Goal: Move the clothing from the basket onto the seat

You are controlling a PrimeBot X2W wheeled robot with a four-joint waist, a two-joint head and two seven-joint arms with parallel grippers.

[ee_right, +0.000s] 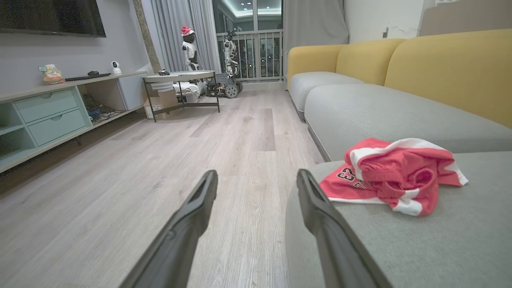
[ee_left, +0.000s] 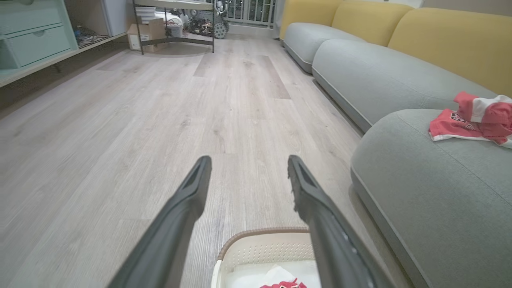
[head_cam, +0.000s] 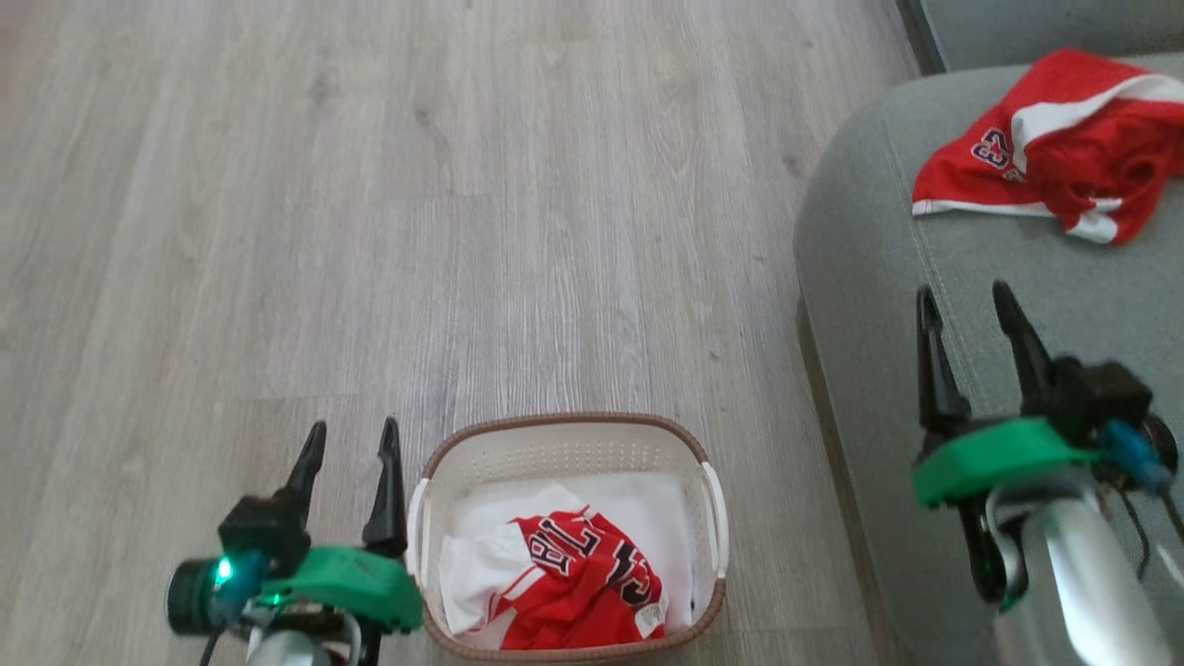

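Head view: left gripper (head_cam: 354, 425) wide, empty, beside basket (head_cam: 564, 421); red jersey (head_cam: 592, 573) and white cloth (head_cam: 472, 555) inside. Right gripper (head_cam: 964, 291) wide, empty, above seat (head_cam: 879, 277); red shorts (head_cam: 1045, 148) there.
Left wrist view: basket close below; careless dip could catch perforated wall, tip basket.
Right wrist view: shorts near seat corner; passing arm could drag them off.

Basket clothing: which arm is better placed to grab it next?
Likely the left: the left gripper hangs open beside the basket holding the red garment, while the right gripper is open over the seat, farther away.
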